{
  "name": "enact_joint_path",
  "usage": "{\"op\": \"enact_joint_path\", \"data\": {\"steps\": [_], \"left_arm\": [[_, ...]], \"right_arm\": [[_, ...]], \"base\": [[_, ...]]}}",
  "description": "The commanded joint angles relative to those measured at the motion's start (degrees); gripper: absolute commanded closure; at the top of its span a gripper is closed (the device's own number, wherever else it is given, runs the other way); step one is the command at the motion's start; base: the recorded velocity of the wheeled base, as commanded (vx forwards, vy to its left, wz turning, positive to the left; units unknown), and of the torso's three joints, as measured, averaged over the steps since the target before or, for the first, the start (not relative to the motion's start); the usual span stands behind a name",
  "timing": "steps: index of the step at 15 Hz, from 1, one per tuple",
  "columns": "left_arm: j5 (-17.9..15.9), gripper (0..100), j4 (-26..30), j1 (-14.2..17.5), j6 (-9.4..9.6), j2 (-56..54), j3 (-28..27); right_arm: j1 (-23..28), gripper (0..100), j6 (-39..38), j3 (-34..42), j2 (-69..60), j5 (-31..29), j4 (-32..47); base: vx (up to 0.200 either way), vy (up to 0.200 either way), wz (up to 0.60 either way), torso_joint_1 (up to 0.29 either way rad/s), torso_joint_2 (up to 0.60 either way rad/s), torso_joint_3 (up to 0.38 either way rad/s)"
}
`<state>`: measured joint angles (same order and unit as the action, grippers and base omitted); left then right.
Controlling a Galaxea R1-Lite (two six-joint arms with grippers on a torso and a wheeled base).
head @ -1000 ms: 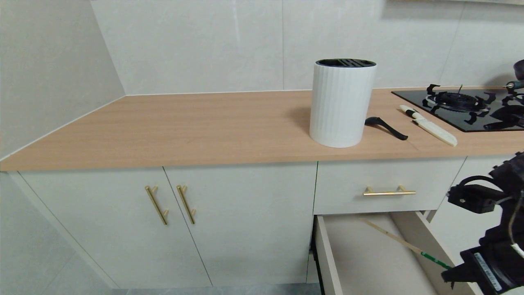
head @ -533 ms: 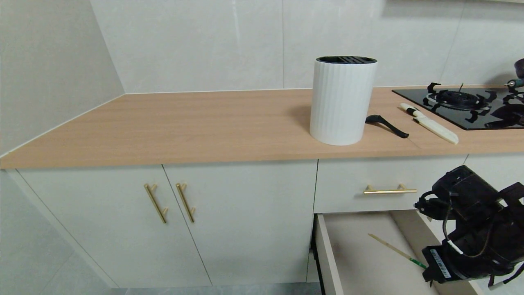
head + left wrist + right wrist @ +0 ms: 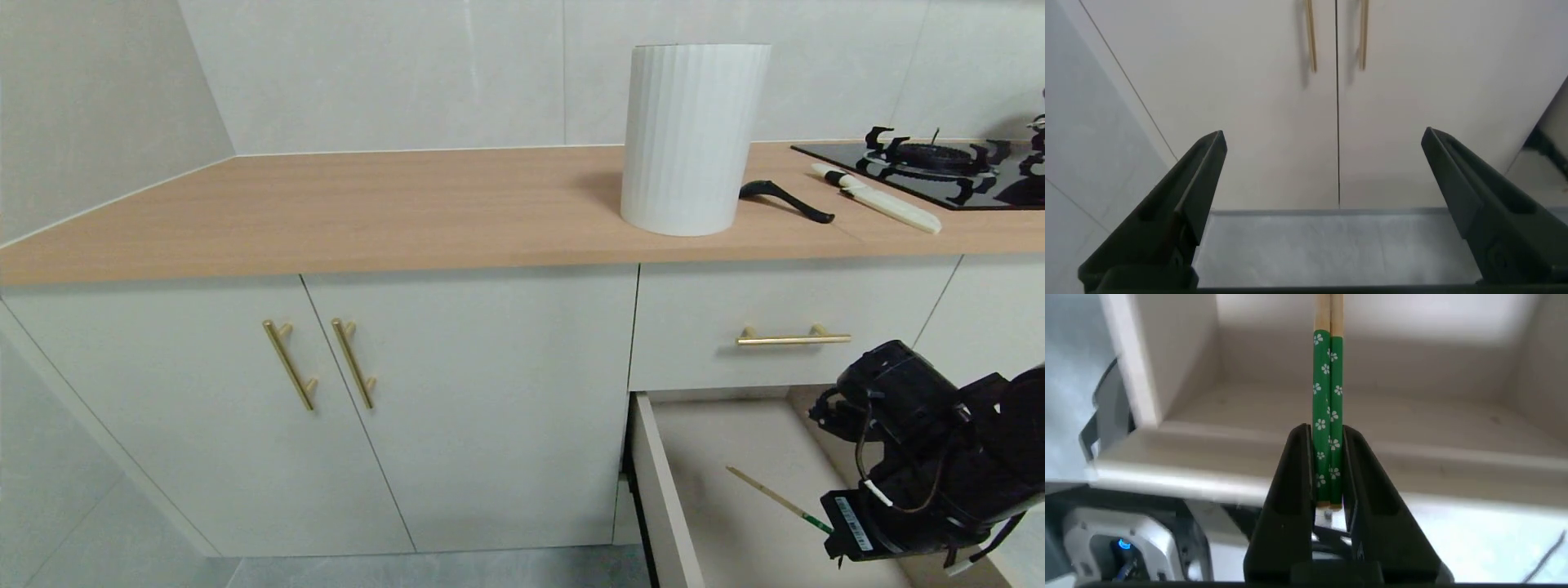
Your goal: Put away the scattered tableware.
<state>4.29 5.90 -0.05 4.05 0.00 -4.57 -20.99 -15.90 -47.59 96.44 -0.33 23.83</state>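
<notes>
Pinching chopsticks (image 3: 1328,376), seemingly two; right gripper (image 3: 1328,457), over drawer (image 3: 653,490)

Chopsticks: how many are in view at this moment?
2. Both chopsticks lie side by side, clamped in the right gripper, their tips reaching over the open drawer. The right arm covers part of the drawer, so more could be hidden there.

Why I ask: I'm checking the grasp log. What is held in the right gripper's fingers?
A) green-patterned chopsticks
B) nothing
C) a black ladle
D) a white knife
A: in the right wrist view the chopsticks are pinched between the fingers of the right gripper, over the open drawer.
</notes>
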Motion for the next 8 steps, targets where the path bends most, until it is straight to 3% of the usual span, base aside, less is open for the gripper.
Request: {"op": "enact_joint_path", "data": {"steps": [1,4,8], "left_arm": [[0.02,0,-0.01,-0.04,0.0,0.09,0.0],[0.02,0,-0.01,0.05,0.0,0.09,0.0],[0.02,0,-0.01,-0.04,0.0,0.09,0.0]], "right_arm": [[-0.01,100,-0.01,0.66,0.15,-0.02,-0.45],[-0.01,100,-0.1,1.36,-0.81,-0.02,-3.88],[-0.19,100,-0.1,2.24,-0.11,0.15,-9.07]], "base": [[0.0,0.0,0.0,-0.046,0.45,0.398],[0.0,0.0,0.0,-0.015,0.18,0.165],[0.0,0.0,0.0,0.002,0.02,0.012]]}}
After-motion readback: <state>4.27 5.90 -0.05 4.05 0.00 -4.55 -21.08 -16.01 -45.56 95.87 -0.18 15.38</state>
